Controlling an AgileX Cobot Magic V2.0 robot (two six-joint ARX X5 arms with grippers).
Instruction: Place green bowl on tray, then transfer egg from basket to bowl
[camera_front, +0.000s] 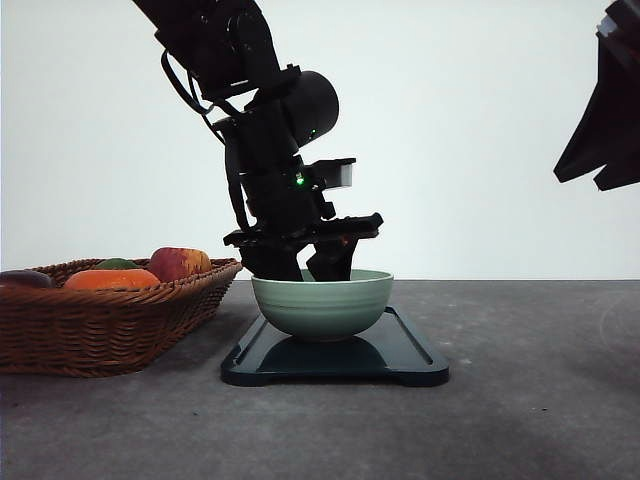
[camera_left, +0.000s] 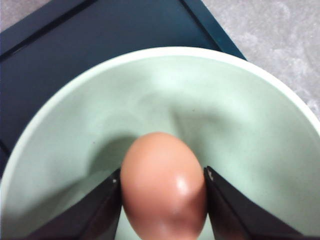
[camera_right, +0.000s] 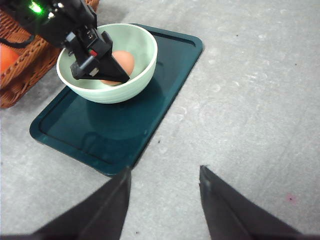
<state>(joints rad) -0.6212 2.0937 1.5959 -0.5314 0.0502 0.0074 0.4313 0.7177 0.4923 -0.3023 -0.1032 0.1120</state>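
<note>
The pale green bowl (camera_front: 322, 305) stands on the dark tray (camera_front: 400, 355). My left gripper (camera_front: 303, 268) reaches down into the bowl. In the left wrist view its two fingers press on both sides of a brown egg (camera_left: 162, 185) low inside the bowl (camera_left: 225, 115); whether the egg touches the bottom I cannot tell. From the right wrist view I see the egg (camera_right: 122, 61) in the bowl (camera_right: 135, 55) between the left fingers (camera_right: 97, 60). My right gripper (camera_right: 165, 170) hangs open and empty over the bare table, near the tray's (camera_right: 115, 130) edge.
The woven basket (camera_front: 110, 320) sits left of the tray, almost touching it, holding an orange fruit (camera_front: 112, 279), a red-yellow one (camera_front: 178, 262) and a dark one (camera_front: 25, 278). Grey table surface stretches to the right of the tray and in front of it.
</note>
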